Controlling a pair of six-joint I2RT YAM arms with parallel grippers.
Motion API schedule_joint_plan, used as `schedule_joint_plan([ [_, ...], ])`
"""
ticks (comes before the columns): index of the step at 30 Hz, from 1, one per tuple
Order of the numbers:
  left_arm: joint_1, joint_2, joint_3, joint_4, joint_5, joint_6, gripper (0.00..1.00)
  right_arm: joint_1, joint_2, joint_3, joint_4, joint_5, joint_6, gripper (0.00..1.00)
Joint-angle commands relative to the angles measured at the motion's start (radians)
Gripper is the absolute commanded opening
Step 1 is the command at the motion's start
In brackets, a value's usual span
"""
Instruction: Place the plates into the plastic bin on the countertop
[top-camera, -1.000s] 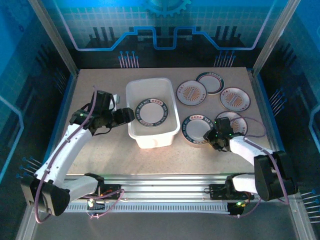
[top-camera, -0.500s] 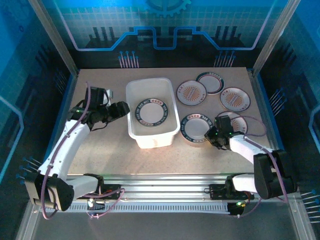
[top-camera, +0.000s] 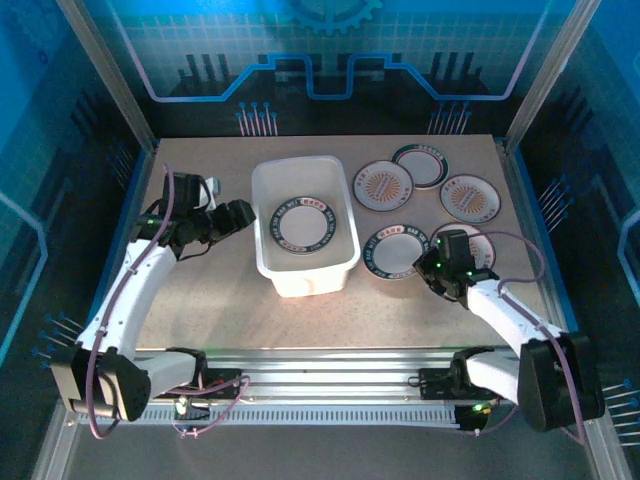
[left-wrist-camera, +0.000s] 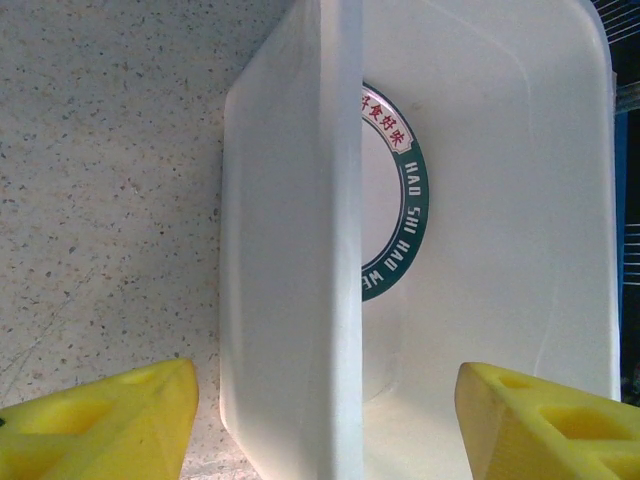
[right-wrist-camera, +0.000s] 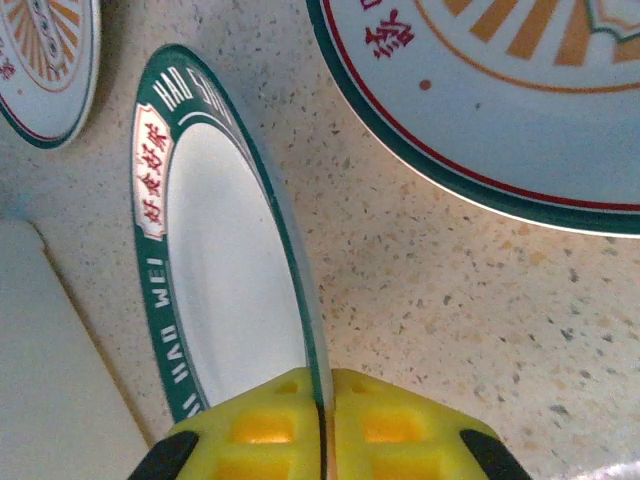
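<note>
Right gripper (right-wrist-camera: 322, 418) has clamped the plate (right-wrist-camera: 235, 285) by its rim; left gripper (left-wrist-camera: 325, 405), jaws wide, has eased back, straddling the bin (left-wrist-camera: 290, 200) wall. A lift looks next.

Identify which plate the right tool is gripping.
The green-rimmed plate beside the plastic bin: only its edge sits pinched in the right tool.

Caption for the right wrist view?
Right gripper shut on the rim of a green-rimmed plate, an orange-patterned plate beside it.
</note>
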Motion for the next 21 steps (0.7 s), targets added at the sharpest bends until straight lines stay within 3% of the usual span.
schedule_joint_plan([
  [1,0.009,-0.007,-0.024,0.019,0.037,0.003,0.70,-0.007,-0.088,0.000,-0.061,0.041,0.034,0.05],
  [10,0.020,-0.021,-0.059,0.016,0.036,-0.003,0.71,-0.006,-0.268,0.090,-0.182,0.088,0.057,0.00],
  [15,0.022,-0.051,-0.086,0.030,0.059,-0.002,0.73,0.024,-0.384,0.187,-0.254,0.189,0.117,0.00],
  [21,0.023,-0.078,-0.137,0.047,0.115,-0.001,0.73,0.120,-0.340,0.376,-0.278,0.283,0.115,0.00],
])
